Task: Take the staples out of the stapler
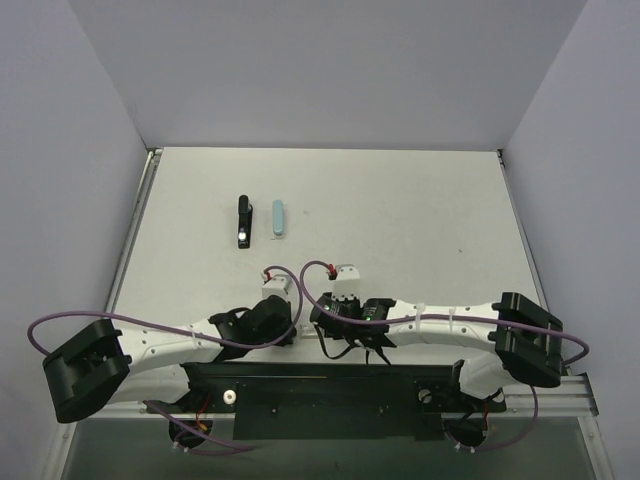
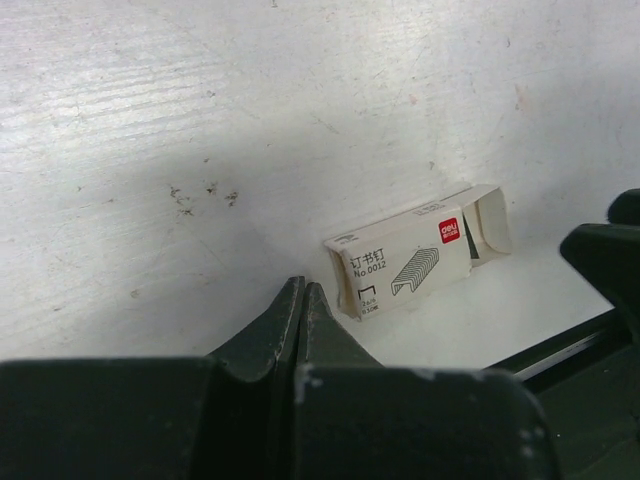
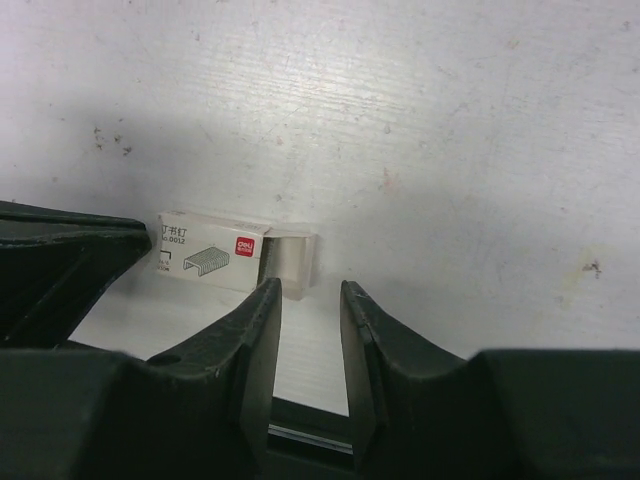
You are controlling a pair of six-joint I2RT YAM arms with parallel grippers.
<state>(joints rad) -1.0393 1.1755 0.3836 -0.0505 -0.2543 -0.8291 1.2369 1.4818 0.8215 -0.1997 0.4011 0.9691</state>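
Left end effector pinched; right end effector parted, both low.

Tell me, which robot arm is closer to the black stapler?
Left. The left gripper sits on the near side, slightly right of the stapler; the right gripper is farther off to the right.

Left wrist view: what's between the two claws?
A staple box, end flap open, lies between the left claw and the right claw; both wrist views show it.
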